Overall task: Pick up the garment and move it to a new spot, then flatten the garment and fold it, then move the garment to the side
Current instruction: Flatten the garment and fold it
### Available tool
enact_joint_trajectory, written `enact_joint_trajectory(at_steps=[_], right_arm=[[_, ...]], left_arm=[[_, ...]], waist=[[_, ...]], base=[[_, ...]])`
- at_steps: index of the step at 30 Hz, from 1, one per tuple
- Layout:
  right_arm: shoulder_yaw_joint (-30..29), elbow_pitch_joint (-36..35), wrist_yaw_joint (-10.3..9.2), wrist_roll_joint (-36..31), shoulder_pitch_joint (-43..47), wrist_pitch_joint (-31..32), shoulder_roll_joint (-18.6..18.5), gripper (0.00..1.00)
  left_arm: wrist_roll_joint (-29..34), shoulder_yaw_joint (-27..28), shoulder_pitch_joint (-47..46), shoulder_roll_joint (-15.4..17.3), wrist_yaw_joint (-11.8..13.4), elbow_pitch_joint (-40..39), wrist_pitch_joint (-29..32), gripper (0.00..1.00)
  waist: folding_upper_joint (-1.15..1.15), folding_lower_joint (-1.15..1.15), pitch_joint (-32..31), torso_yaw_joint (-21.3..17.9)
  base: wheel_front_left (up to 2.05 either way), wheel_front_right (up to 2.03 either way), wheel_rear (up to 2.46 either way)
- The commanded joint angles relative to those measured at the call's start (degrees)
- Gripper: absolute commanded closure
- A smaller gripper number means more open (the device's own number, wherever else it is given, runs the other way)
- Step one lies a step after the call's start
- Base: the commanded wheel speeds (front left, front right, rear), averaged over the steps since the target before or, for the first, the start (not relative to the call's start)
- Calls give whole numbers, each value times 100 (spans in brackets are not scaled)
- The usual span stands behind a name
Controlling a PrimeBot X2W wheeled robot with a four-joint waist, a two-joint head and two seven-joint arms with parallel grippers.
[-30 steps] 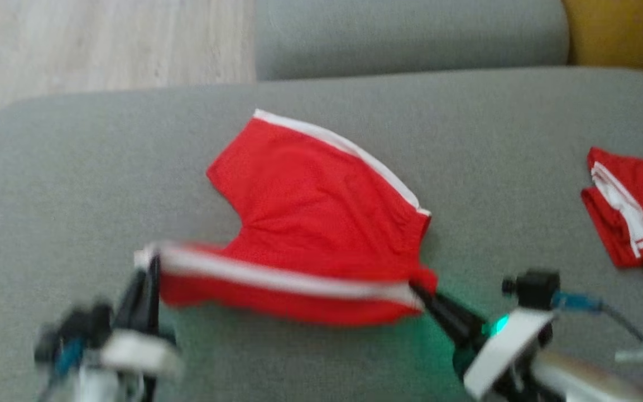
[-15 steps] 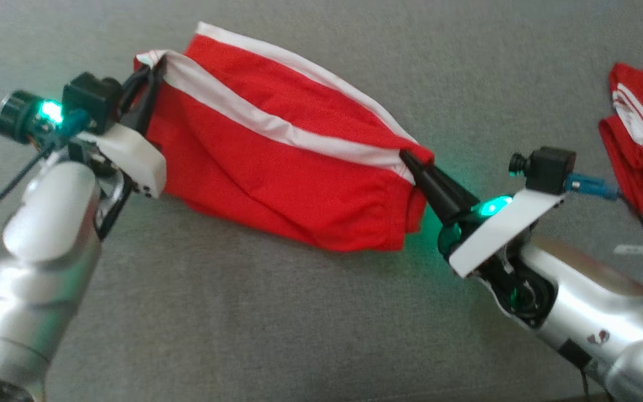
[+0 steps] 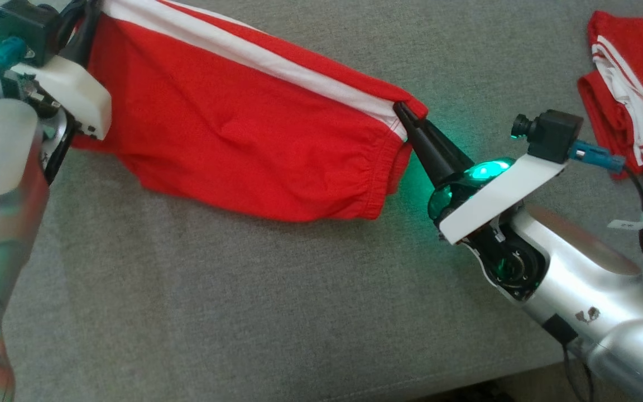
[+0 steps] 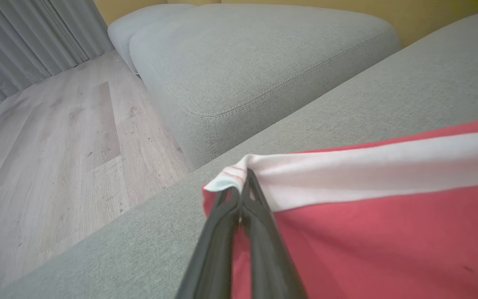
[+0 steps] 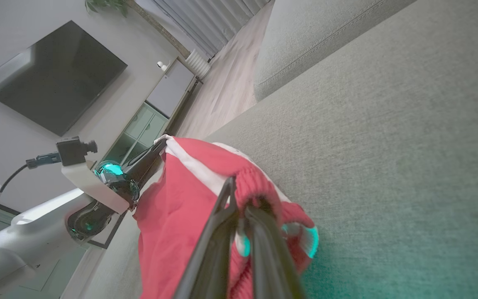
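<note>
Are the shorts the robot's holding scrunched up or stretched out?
Stretched out: left gripper and right gripper each pinch one end of the shorts.

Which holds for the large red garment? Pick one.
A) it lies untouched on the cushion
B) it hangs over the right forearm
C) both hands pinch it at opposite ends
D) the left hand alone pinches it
C: the left hand is shut on one end of the red garment and the right hand on the other, with the cloth stretched between them.

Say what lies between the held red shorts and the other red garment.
In the head view, bare grey cushion, plus the right gripper, shut on the red shorts, and its wrist camera.
</note>
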Motion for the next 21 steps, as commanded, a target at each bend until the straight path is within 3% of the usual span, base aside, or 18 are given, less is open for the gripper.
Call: enact_joint_trajectory(at_steps=[1, 6, 8, 9, 10, 16, 21], right_arm=[[-37, -112, -4, -93, 72, -38, 39, 100], [-74, 47, -4, -254, 92, -38, 129, 100], [-43, 123, -4, -261, 112, -38, 165, 50], [-43, 123, -4, -261, 112, -38, 165, 50], [-44, 160, -4, -266, 121, -38, 176, 0], [-192, 346, -4, -253, 291, -38, 130, 0], [-563, 593, -4, -517, 579, -38, 93, 0]], left_arm=[[-90, 95, -291, 249, 11, 16, -97, 100], [-209, 38, -378, 121, 11, 328, -311, 100], [-240, 28, -366, 70, 11, 418, -403, 33], [-240, 28, -366, 70, 11, 418, -403, 33], [-261, 45, -359, 48, 11, 446, -449, 0], [-256, 164, -168, -18, 55, 443, -567, 0], [-247, 639, 459, 76, 352, -148, -572, 0]], waist=[[0, 0, 22, -11], [0, 0, 36, -22], [0, 0, 20, -18], [0, 0, 20, -18], [0, 0, 6, -14], [0, 0, -153, 38], [0, 0, -449, 81]], base=[[0, 0, 0], [0, 0, 0], [0, 0, 0], [0, 0, 0], [0, 0, 0], [0, 0, 0], [0, 0, 0]])
